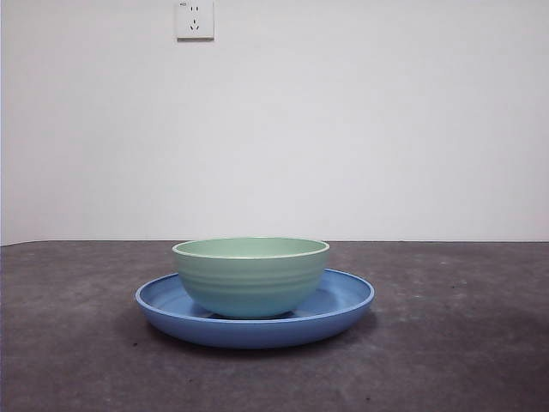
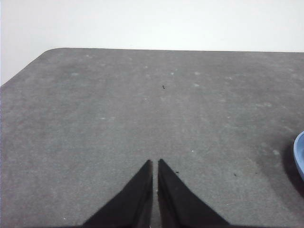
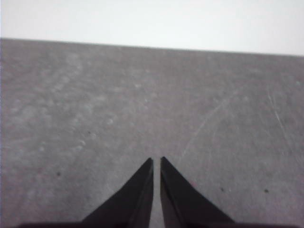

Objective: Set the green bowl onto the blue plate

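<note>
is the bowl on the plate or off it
On it. The bowl stands upright inside the plate, its base within the rim, and no claw is touching it.

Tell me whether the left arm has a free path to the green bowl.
Probably yes: the left tool, shut, sits over bare table, with only the blue plate under the green bowl at the edge.

Green bowl [image 1: 251,276] pale mint, faint ridges; blue plate [image 1: 343,302] glossy medium blue; table [image 1: 463,343] dark grey.
</note>
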Controlling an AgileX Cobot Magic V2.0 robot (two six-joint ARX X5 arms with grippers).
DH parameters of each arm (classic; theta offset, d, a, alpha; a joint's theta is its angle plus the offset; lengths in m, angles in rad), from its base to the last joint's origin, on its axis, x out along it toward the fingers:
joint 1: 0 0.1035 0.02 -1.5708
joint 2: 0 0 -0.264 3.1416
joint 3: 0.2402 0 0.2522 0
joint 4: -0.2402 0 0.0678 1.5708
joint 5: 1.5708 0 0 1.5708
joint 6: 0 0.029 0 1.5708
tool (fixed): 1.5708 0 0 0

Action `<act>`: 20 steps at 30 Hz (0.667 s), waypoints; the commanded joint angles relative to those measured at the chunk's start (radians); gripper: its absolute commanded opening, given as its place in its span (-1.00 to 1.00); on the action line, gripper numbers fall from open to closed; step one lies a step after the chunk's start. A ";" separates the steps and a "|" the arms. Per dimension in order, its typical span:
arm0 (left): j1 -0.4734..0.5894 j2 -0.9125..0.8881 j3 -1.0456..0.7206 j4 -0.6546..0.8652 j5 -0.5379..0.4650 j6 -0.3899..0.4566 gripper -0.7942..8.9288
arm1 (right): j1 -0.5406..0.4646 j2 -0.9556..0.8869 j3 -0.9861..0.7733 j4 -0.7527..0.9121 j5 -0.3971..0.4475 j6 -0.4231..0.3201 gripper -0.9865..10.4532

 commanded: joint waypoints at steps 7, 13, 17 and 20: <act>0.000 -0.002 -0.021 -0.008 -0.005 -0.006 -0.80 | 0.043 -0.003 -0.029 0.022 0.031 0.010 -0.79; 0.000 -0.002 -0.021 -0.008 -0.005 -0.006 -0.80 | 0.058 -0.003 -0.029 0.017 0.031 0.010 -0.79; 0.000 -0.002 -0.020 -0.008 -0.005 -0.006 -0.80 | 0.054 -0.003 -0.029 0.016 0.055 0.033 -0.79; 0.000 -0.002 -0.021 -0.008 -0.005 -0.006 -0.80 | 0.044 -0.003 -0.029 0.016 0.066 0.045 -0.79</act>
